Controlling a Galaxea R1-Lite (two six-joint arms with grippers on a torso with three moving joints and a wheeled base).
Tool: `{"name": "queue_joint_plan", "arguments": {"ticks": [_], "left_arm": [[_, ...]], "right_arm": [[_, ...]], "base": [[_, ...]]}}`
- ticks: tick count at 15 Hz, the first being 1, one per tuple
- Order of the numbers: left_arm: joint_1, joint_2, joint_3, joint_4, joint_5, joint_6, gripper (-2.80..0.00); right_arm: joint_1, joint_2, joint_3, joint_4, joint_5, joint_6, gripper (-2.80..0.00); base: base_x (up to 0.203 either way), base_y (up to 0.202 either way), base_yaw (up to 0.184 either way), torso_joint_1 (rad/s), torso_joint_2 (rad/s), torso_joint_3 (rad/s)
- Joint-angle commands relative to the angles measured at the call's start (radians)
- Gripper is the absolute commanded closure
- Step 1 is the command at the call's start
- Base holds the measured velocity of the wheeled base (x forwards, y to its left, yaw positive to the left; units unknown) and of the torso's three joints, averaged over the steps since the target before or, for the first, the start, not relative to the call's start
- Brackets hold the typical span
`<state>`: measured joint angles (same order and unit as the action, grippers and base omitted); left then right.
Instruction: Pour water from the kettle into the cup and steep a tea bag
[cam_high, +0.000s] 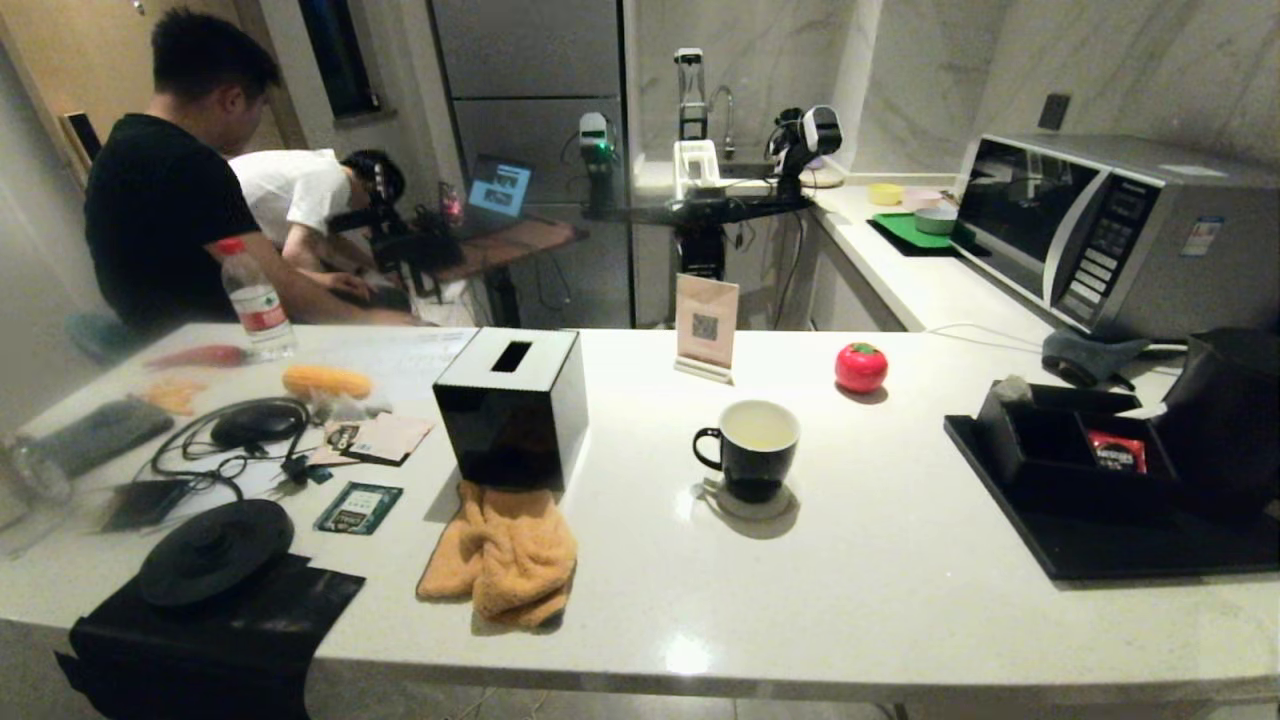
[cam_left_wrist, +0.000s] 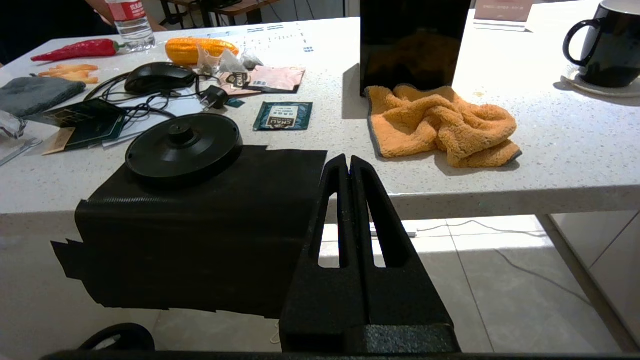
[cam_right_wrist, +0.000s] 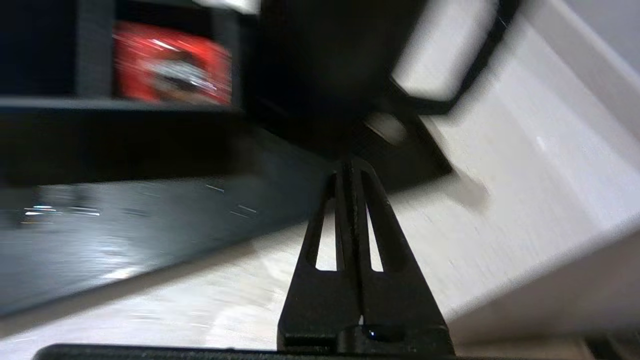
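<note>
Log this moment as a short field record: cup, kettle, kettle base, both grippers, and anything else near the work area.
cup: black mug, white inside, upright on a coaster at mid-counter, pale liquid inside
kettle: on the black tray at the counter's right end
kettle base: empty, on a black mat at the left front edge
left gripper: shut, empty, above the counter edge
right gripper: shut, empty, beside the tray near the kettle
tea bag: several on the left of the counter
nearby: orange cloth, tissue box, red sachet in the compartmented box

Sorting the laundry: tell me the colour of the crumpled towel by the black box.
Orange towel, seen best in the left wrist view.
</note>
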<state>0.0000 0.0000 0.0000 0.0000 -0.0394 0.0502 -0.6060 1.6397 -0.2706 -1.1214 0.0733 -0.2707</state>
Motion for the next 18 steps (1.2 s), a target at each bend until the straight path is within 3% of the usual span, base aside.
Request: {"name": "queue_joint_plan", "arguments": {"ticks": [1, 5, 12, 14, 18], "left_arm": [[0.000, 0.000, 0.000, 0.000, -0.001, 0.000, 0.00], [0.000, 0.000, 0.000, 0.000, -0.001, 0.000, 0.00], [0.000, 0.000, 0.000, 0.000, -0.001, 0.000, 0.00], [0.000, 0.000, 0.000, 0.000, -0.001, 0.000, 0.00], [0.000, 0.000, 0.000, 0.000, -0.001, 0.000, 0.00]], "right_arm": [[0.073, -0.072, -0.002, 0.014, 0.004, -0.001, 0.00], [0.192, -0.135, -0.043, 0.090, 0.005, 0.005, 0.00], [0.245, -0.138, -0.306, 0.319, 0.029, 0.007, 0.00], [0.277, -0.116, -0.322, 0.318, 0.071, 0.013, 0.00], [0.338, -0.029, -0.352, 0.307, 0.074, 0.038, 0.00]], "base": [[0.000, 0.000, 0.000, 0.000, 0.00, 0.000], [0.000, 0.000, 0.000, 0.000, 0.00, 0.000], [0.000, 0.000, 0.000, 0.000, 0.00, 0.000], [0.000, 0.000, 0.000, 0.000, 0.00, 0.000], [0.000, 0.000, 0.000, 0.000, 0.00, 0.000]]}}
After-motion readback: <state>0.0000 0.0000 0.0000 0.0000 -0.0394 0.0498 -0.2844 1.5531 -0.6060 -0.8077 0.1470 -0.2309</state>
